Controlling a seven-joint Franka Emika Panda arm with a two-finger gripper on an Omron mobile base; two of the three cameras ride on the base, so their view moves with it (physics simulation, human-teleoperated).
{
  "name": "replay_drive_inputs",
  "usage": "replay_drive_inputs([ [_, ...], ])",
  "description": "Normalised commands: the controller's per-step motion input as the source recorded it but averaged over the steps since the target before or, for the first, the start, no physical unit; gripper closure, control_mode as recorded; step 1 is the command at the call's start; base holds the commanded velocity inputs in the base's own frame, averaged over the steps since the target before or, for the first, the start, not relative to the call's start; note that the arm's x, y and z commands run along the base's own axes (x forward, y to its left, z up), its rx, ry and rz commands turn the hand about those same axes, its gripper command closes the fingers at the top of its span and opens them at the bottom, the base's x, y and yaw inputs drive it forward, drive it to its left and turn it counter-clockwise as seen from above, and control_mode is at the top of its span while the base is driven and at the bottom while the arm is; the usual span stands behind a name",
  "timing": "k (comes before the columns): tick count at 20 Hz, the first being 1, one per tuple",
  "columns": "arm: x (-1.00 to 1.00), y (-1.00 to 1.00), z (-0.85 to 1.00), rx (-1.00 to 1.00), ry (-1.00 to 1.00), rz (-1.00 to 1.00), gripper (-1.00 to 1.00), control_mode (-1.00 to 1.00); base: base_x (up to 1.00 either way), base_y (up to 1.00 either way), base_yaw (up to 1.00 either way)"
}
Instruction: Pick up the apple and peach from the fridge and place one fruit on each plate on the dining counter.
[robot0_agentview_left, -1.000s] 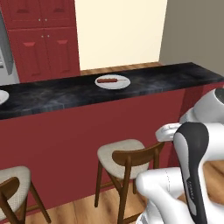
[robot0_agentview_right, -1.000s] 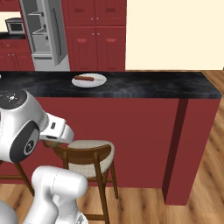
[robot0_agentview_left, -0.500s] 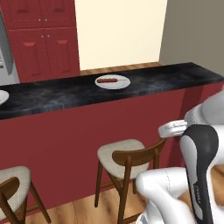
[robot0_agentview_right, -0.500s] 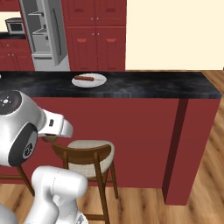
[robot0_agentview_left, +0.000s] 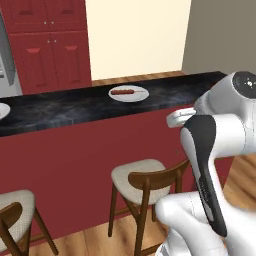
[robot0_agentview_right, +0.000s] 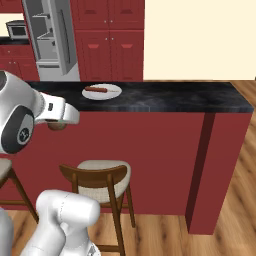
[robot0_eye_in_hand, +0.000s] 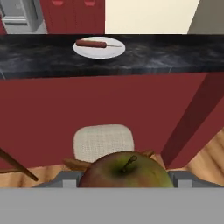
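Observation:
A red-green apple (robot0_eye_in_hand: 127, 171) with a brown stem sits between my gripper's (robot0_eye_in_hand: 127, 180) fingers, which are shut on it; the fingers are mostly hidden behind the fruit. From the right base camera a sliver of the apple (robot0_agentview_right: 57, 125) peeks out under my white hand. The black marbled dining counter (robot0_eye_in_hand: 175, 52) lies ahead, below the hand camera's level. One white plate (robot0_eye_in_hand: 99, 47) (robot0_agentview_left: 128, 93) (robot0_agentview_right: 101, 91) on it carries a long reddish sausage. A second plate's edge (robot0_agentview_left: 2, 110) shows at far left. The grey fridge (robot0_agentview_right: 50, 40) stands behind the counter. The peach is out of view.
A wooden stool with a cream cushion (robot0_eye_in_hand: 103, 140) (robot0_agentview_left: 145, 180) (robot0_agentview_right: 100, 175) stands under the counter straight ahead, and another stool (robot0_agentview_left: 12, 212) is to its left. Dark red cabinets (robot0_agentview_right: 110, 40) line the back wall. The counter's right end (robot0_agentview_right: 240, 102) drops to wood floor.
My hand with the apple has risen toward the counter's height. The base and the things on the counter have stayed put.

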Motion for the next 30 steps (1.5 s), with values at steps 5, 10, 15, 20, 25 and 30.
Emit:
replay_drive_inputs([
  [5, 1.0, 0.32, 0.14, 0.0, 0.09, -0.18, 1.0, -1.0, 0.0, 0.0, 0.0],
  [10, 0.96, 0.05, 0.01, 0.02, 0.03, -0.1, 1.0, -1.0, 0.0, 0.0, 0.0],
  [15, 0.75, -0.28, 0.16, 0.19, 0.0, 0.04, 1.0, -1.0, 0.0, 0.0, 0.0],
  [20, 0.64, -0.12, -0.08, 0.12, 0.03, 0.27, 1.0, -1.0, 0.0, 0.0, 0.0],
  [25, 0.99, 0.37, -0.21, 0.0, 0.03, 0.05, 1.0, -1.0, 0.0, 0.0, 0.0],
  [30, 0.88, 0.33, -0.33, -0.03, 0.05, 0.0, 1.0, -1.0, 0.0, 0.0, 0.0],
])
